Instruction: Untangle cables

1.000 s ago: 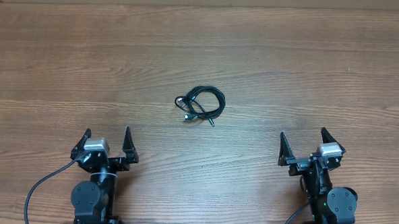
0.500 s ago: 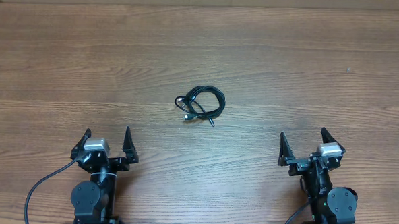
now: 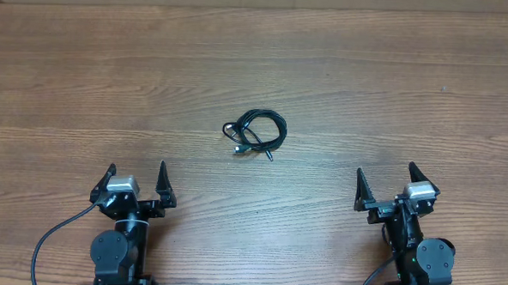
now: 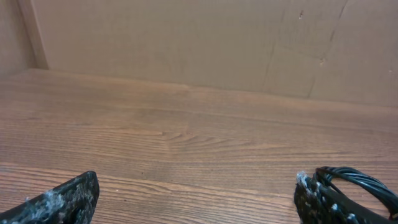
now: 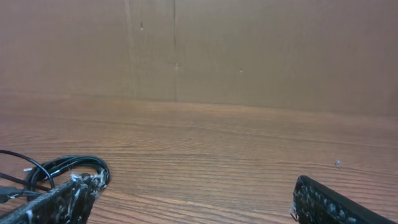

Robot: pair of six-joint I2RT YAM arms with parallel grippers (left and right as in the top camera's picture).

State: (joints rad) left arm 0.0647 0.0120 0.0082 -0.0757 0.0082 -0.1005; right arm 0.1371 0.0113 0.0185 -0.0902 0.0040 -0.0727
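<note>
The cables (image 3: 256, 134) lie as one small black bundle of loops with short plug ends, near the middle of the wooden table. Both arms sit at the near edge, well short of the bundle. My left gripper (image 3: 136, 177) is open at the lower left, with nothing between its fingers. My right gripper (image 3: 386, 177) is open at the lower right, also empty. In the left wrist view the cables (image 4: 364, 180) peek out behind the right fingertip. In the right wrist view the cables (image 5: 65, 167) lie at the lower left, behind the left fingertip.
A brown cardboard wall (image 4: 205, 43) stands along the far edge of the table (image 3: 110, 85). A thick black arm cable (image 3: 52, 237) curls beside the left arm's base.
</note>
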